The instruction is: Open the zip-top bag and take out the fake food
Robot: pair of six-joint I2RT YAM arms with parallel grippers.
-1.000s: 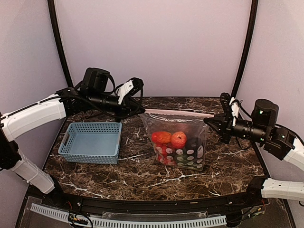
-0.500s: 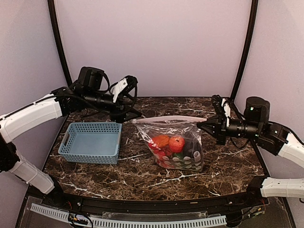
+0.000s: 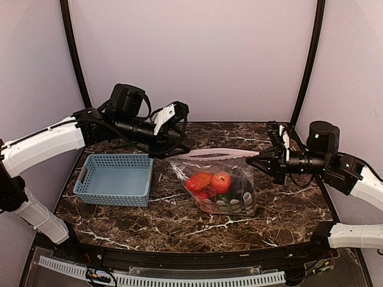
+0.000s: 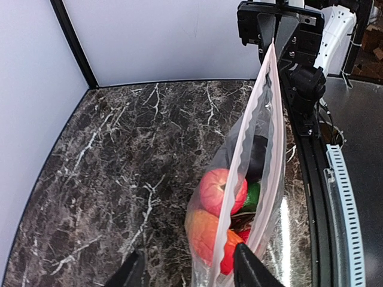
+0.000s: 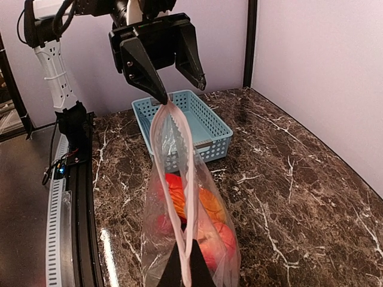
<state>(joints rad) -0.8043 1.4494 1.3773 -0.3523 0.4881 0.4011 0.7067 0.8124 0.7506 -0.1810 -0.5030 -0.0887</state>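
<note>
The zip-top bag [image 3: 241,174] sits upright on the marble table, its pinkish zip strip [image 4: 267,113] running along the top. Its two lips stand slightly apart in the right wrist view. Inside lies the fake food [image 3: 220,181]: red and orange pieces [image 4: 216,190], something green and something dark. My right gripper [image 3: 259,160] is shut on the right end of the strip [image 5: 190,179]. My left gripper [image 3: 172,147] is open at the strip's left end. One fingertip [image 5: 161,95] touches that end, and in the left wrist view the strip runs between the fingers.
A light-blue perforated basket [image 3: 114,179] stands on the table's left side, just left of the bag, and shows behind it in the right wrist view [image 5: 200,122]. Black frame posts rise at the back corners. The table's rail edge [image 4: 338,197] runs along the near side.
The strip was stretched taut between both grippers. My left gripper let go and opened, pulled away, then came back to the strip's end. The bag sagged and my right gripper shifted left.
</note>
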